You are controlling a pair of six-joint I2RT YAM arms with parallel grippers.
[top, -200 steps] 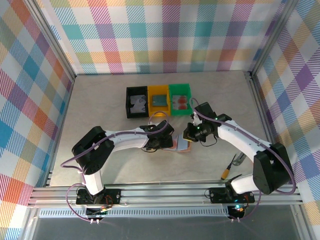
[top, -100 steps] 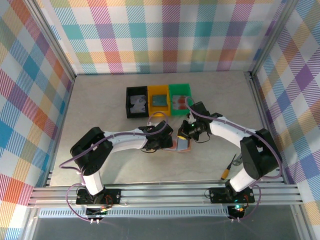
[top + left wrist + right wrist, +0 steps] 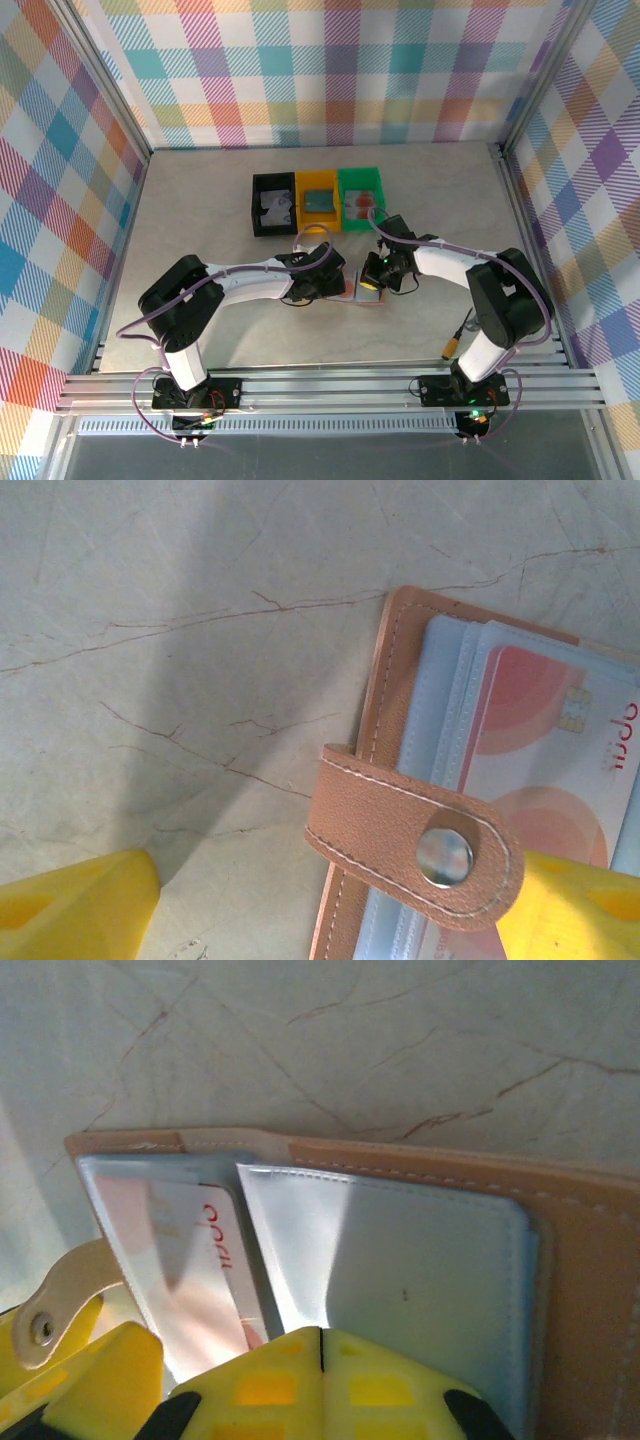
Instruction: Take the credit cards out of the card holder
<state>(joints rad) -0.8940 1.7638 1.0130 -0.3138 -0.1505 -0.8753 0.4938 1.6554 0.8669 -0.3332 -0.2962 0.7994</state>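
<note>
Lying open between left hand (image 3: 338, 285) and right hand (image 3: 374, 284): the card holder (image 3: 358, 292).

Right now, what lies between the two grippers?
The open card holder lies between the left gripper and right gripper in the top view; a card sits in its pocket, by the left wrist view.

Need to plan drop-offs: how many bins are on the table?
3, in one row: black bin left, yellow bin middle, green bin right. None seem hidden.
</note>
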